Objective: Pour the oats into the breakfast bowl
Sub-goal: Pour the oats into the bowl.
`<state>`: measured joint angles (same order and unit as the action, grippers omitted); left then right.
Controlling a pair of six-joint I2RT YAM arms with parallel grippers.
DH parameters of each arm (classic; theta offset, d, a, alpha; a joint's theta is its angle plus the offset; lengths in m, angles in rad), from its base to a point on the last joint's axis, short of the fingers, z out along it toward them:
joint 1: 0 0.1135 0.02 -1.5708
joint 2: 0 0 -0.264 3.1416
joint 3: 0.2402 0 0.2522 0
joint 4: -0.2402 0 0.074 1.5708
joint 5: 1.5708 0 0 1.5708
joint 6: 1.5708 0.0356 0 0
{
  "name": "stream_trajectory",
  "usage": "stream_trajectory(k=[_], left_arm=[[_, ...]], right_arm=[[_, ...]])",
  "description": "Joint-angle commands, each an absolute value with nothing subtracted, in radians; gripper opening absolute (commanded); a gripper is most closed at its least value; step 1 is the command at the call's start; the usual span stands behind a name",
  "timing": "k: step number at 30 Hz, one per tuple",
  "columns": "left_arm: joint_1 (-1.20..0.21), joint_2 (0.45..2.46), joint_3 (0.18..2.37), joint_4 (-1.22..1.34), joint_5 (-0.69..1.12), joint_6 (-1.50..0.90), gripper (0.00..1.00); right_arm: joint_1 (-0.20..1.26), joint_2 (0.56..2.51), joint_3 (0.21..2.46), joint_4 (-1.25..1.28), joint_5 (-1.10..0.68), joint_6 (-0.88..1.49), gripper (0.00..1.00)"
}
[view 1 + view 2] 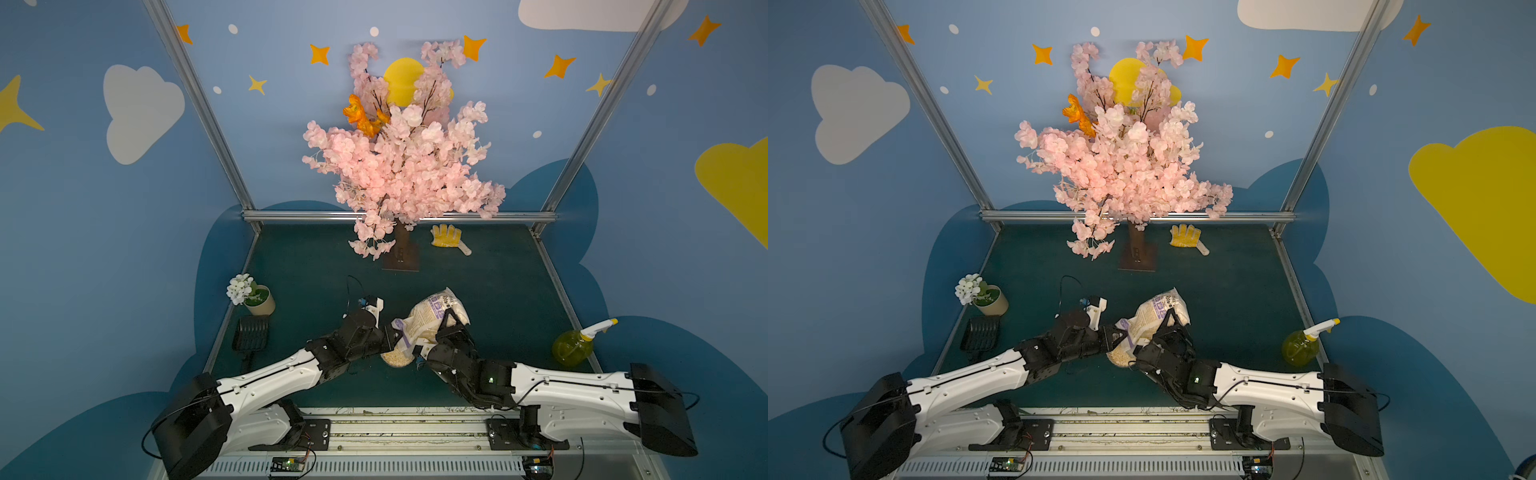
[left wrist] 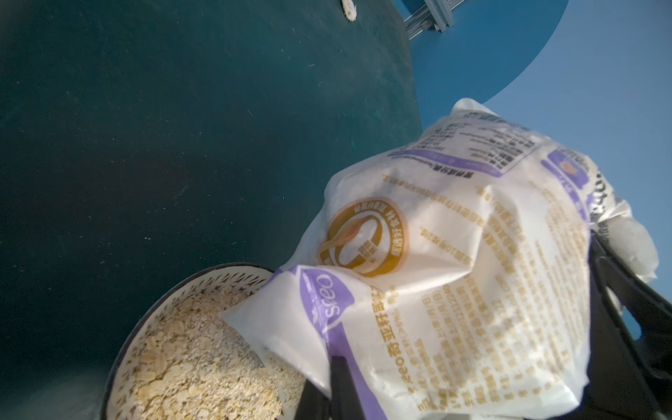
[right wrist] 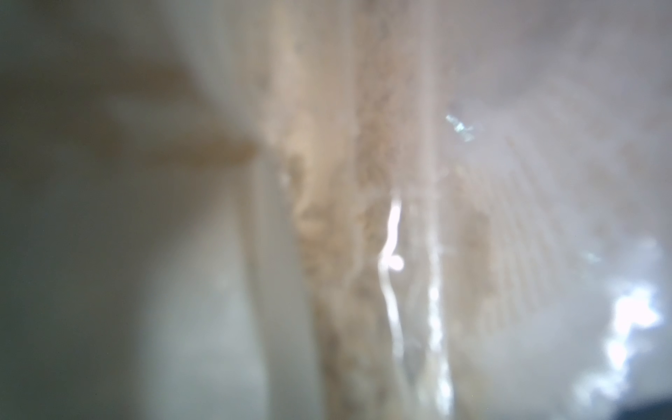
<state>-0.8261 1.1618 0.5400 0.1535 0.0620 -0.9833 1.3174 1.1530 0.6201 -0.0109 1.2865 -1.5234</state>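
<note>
Grips oats bag (image 1: pixel 432 318) (image 1: pixel 1154 318) at two spots, near centre of green table (image 1: pixel 498 291), twd 6 o'clock edge. L gripper (image 1: pixel 393 332) (image 1: pixel 1116 333) pinched fully together on bag's low corner, just by the mouth. R gripper (image 1: pixel 448 322) (image 1: pixel 1169 323) clamped across the fat upper part, jaws part-way apart w/ plastic bulging between.

Holds bag tilted, mouth down, body rising twd 1 o'clock from breakfast bowl (image 1: pixel 397 359) (image 1: pixel 1120 359). Bowl sits on table right under the mouth, between both wrists, partly hidden in both top views.

From left wrist cam: bag (image 2: pixel 454 272) lip lies over the bowl's rim (image 2: pixel 203 287), hanging above the heap of flakes (image 2: pixel 189 363) inside; L gripper (image 2: pixel 340 378) tips closed on purple-printed edge.

From right wrist cam: only blur, pale plastic & beige flakes of bag (image 3: pixel 345 218) pressed close to lens.

Elsewhere on table:
- Blossom tree (image 1: pixel 407 166) at 12 o'clock.
- Yellow glove (image 1: pixel 446 236) at 1 o'clock.
- Potted white flowers (image 1: pixel 259 299) at 9 o'clock.
- Black scoop (image 1: pixel 250 334) at 8 o'clock.
- Spray bottle (image 1: pixel 573 347) at 4 o'clock.
</note>
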Motion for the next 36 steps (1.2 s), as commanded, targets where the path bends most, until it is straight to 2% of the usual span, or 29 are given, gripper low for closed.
stream_trajectory(k=[1,14,29,36], left_arm=[[-0.8,1.177,0.465,0.157,-0.001,-1.008,0.03],[-0.786,1.264,0.472,0.204,0.053,-1.03,0.03],[-0.764,1.244,0.445,0.214,0.054,-1.048,0.03],[-0.763,1.249,0.453,0.218,0.061,-1.047,0.03]], right_arm=[[1.327,1.107,0.714,0.172,1.366,-1.492,0.0],[1.332,1.131,0.753,0.221,1.343,-1.538,0.0],[1.351,1.178,0.805,0.247,1.328,-1.509,0.0],[1.347,1.154,0.766,0.158,1.366,-1.413,0.0]])
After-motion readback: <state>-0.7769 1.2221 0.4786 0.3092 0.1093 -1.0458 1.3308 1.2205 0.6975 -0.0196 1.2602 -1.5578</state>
